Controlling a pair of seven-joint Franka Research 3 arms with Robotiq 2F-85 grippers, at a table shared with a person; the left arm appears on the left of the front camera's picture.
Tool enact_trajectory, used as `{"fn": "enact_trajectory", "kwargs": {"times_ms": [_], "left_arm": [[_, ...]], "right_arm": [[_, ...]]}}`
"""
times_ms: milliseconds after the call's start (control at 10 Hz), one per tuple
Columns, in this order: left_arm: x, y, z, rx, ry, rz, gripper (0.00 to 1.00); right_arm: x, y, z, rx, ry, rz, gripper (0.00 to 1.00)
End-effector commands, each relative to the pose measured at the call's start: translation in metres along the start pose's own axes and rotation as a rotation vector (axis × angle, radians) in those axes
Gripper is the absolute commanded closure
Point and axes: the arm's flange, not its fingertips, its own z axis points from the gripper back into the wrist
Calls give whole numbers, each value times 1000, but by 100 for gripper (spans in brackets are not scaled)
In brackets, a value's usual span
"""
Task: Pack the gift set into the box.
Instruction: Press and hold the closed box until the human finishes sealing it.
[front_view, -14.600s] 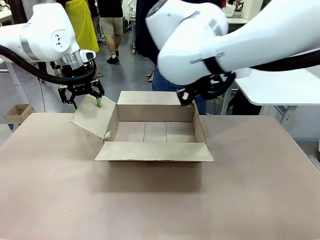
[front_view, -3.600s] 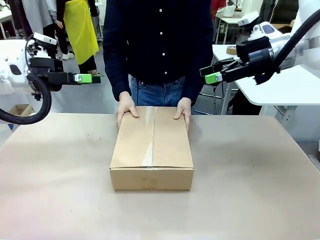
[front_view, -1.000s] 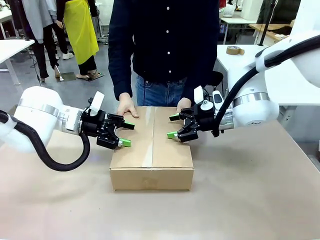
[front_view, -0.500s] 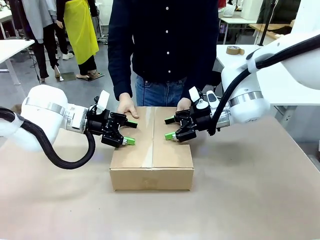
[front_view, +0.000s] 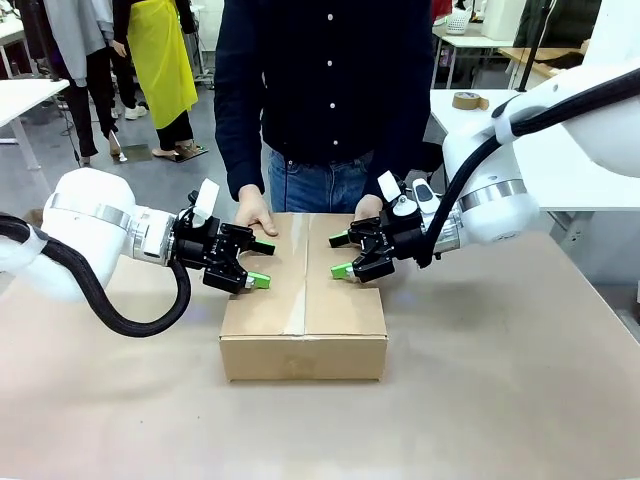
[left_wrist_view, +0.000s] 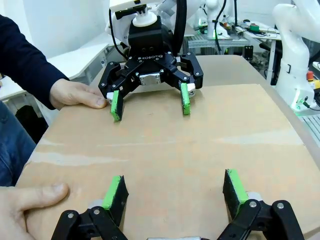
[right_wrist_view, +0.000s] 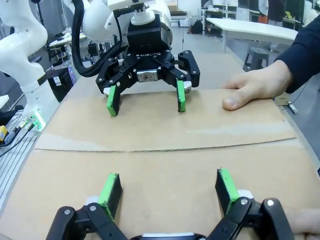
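Note:
The box (front_view: 305, 300) stands closed in the middle of the table, its top flaps meeting along a centre seam. A person's hands (front_view: 252, 215) rest on its far corners. My left gripper (front_view: 260, 263) hovers open just over the left half of the lid. Facing it over the right half is my right gripper (front_view: 340, 255), also open. In the left wrist view my left gripper (left_wrist_view: 175, 190) spreads above the cardboard lid (left_wrist_view: 165, 145), the right gripper (left_wrist_view: 150, 102) opposite. In the right wrist view my right gripper (right_wrist_view: 167, 187) faces the left gripper (right_wrist_view: 146, 102). The gift set is hidden.
The brown table (front_view: 500, 380) has free room on all sides of the box. The person stands close at the far edge. A roll of tape (front_view: 463, 100) lies on a white table at the back right. Other people stand far off at the back left.
The box, open earlier, is closed with the person's hands on it. Both arms came down from high at the sides to the lid; in the last half second they barely moved.

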Motion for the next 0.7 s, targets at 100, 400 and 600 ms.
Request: {"fn": "enact_trajectory", "kwargs": {"times_ms": [100,400,600], "left_arm": [[-2,-1,0,-2,1,-6,0],[-2,-1,0,-2,1,-6,0],[-2,-1,0,-2,1,-6,0]], "right_arm": [[-2,4,-1,-21,3,-9,0],[-2,4,-1,-21,3,-9,0],[-2,4,-1,-21,3,-9,0]]}}
